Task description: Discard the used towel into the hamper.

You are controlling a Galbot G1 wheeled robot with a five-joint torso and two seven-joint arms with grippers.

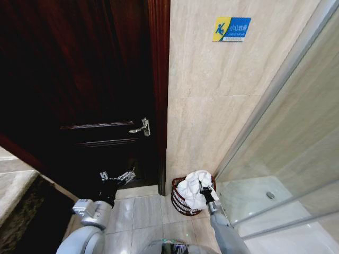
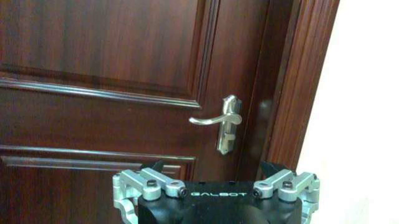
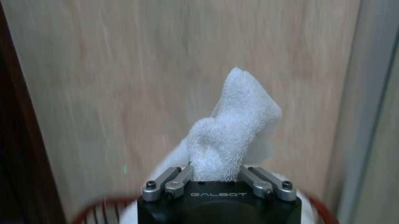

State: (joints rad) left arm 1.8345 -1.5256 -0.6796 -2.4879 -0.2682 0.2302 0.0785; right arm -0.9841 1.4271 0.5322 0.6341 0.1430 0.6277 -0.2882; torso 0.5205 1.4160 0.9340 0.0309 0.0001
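In the head view the right gripper (image 1: 203, 186) is clamped on the white towel (image 1: 193, 189), a soft, light, floppy bundle slumped over the hamper (image 1: 180, 202) by the wall, while the left gripper (image 1: 117, 176) hangs open near the door (image 1: 79, 90). The left wrist view faces the door handle (image 2: 218, 120), jaws apart. In the right wrist view a fold of towel (image 3: 234, 135) stands pinched between the fingers (image 3: 175, 178); I judge any bunched fold a fair hold.

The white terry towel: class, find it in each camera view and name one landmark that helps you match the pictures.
Head view: the white terry towel is bunched over the reddish-brown wire hamper, low and right of centre, held by the right end effector.
Left wrist view: not in it.
Right wrist view: centre, rising from the end effector.
Shared landmark: the beige tiled wall.
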